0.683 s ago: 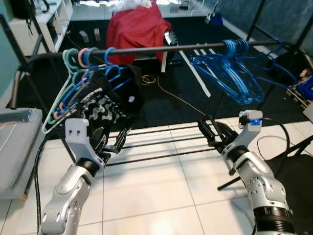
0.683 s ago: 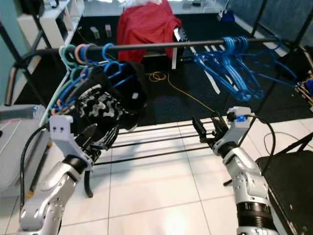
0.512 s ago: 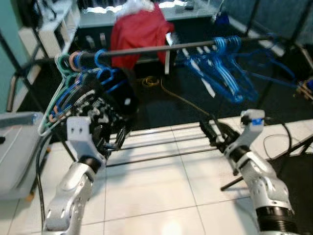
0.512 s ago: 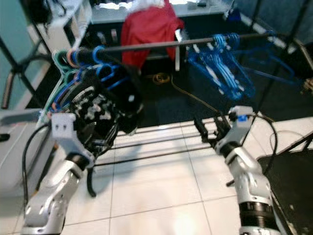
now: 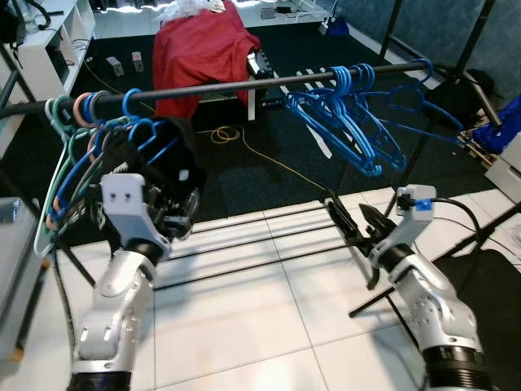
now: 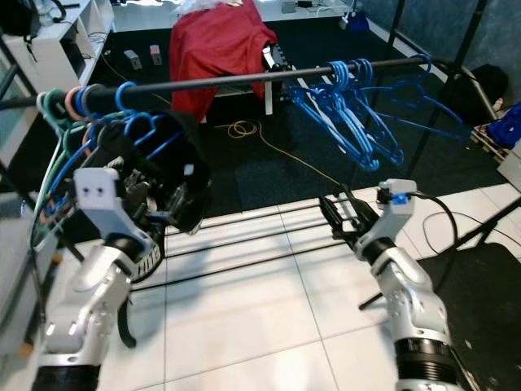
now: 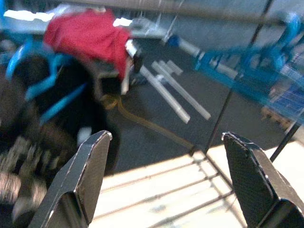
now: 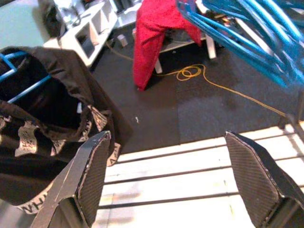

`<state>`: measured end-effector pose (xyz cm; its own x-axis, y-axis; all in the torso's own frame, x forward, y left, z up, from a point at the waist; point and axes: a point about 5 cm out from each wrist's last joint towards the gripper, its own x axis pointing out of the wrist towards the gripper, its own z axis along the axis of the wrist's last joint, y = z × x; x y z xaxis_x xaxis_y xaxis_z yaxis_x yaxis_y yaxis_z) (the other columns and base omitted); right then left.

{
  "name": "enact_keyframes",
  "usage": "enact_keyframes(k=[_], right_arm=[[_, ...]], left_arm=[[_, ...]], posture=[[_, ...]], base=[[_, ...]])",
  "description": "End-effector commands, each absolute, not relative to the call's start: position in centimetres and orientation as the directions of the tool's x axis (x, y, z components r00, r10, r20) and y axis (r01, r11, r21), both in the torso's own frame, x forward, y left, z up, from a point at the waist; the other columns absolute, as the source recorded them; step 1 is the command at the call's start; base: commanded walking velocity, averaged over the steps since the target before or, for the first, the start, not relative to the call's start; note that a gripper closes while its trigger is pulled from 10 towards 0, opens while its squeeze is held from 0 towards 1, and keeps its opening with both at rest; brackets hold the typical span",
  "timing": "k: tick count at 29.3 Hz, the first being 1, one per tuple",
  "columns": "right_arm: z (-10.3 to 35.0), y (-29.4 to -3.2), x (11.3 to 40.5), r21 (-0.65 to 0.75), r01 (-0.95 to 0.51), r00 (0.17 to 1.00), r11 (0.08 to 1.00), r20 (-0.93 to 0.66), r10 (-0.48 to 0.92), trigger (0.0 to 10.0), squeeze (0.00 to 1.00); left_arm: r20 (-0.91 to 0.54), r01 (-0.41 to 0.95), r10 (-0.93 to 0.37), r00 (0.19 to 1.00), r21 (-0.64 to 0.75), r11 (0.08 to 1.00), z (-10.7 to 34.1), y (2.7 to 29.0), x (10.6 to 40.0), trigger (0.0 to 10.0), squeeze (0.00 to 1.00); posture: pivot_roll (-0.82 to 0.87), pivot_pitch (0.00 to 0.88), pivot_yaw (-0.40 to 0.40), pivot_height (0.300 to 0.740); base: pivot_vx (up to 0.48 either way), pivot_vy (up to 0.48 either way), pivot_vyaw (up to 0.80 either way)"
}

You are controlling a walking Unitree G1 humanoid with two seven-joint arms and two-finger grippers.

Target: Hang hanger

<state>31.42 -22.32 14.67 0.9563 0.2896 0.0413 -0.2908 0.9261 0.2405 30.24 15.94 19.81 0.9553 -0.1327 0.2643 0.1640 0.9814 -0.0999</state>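
A black rail [image 5: 244, 84] runs across the view at chest height. Several empty blue hangers [image 5: 350, 122] hang bunched on its right part. On its left end hang more hangers [image 5: 73, 138], green, pink and blue, one carrying a black printed garment [image 5: 167, 163]. My left gripper [image 5: 183, 213] is open right in front of that garment's lower edge, with nothing between its fingers [image 7: 92, 171]. My right gripper [image 5: 352, 224] stands open below the blue hangers, empty, high above the rack's floor bars; its fingers [image 8: 90, 175] are spread wide.
A red cloth [image 5: 199, 49] drapes over something behind the rail. A yellow cable [image 5: 228, 132] lies on the dark carpet. White shelving [image 5: 49, 41] stands far left. Rack floor bars [image 5: 244, 236] cross the white tiles, and a black stand leg [image 5: 383, 295] is by my right arm.
The whole picture has shifted, so the camera moved. My left gripper now sits a little higher and closer against the black garment. Both grippers stay open and empty.
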Motion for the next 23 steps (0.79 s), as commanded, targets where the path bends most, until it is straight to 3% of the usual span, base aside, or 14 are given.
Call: enact_keyframes(k=[1,3,10,15,23], right_arm=[[15.4,-20.8,31.5,0.207,-0.359,0.933,0.91,0.082,0.35,10.0,0.0],[15.4,-20.6,31.4,0.198,-0.371,0.929,0.907,0.082,0.362,10.0,0.0],[15.1,-20.8,31.5,0.248,-0.346,0.938,0.905,0.061,0.342,10.0,0.0],[15.1,-20.9,31.5,0.245,-0.344,0.938,0.906,0.059,0.34,10.0,0.0],[15.1,-20.9,31.4,0.245,-0.344,0.939,0.907,0.06,0.34,10.0,0.0]], left_arm=[[0.262,0.111,-0.093,0.961,-0.056,0.992,19.7,17.3,30.0,10.0,0.0],[0.269,0.11,-0.094,0.958,-0.046,0.993,19.9,17.4,30.0,10.0,0.0],[0.296,0.144,-0.138,0.945,0.001,0.99,20.6,17.0,30.1,10.0,0.0],[0.23,0.314,-0.349,0.908,0.175,0.933,19.2,14.7,29.6,10.0,0.0],[0.197,0.232,-0.291,0.936,0.277,0.933,18.7,15.6,30.4,10.0,0.0]], posture=[[-0.09,0.089,-0.014,0.74],[-0.09,0.086,-0.015,0.74],[-0.09,0.091,-0.013,0.74],[-0.09,0.096,-0.014,0.74],[-0.1,0.098,-0.011,0.74]], base=[[0.412,0.0,0.8],[0.412,0.0,0.8],[0.363,0.0,0.0],[0.0,0.0,0.0],[0.0,0.0,0.0]])
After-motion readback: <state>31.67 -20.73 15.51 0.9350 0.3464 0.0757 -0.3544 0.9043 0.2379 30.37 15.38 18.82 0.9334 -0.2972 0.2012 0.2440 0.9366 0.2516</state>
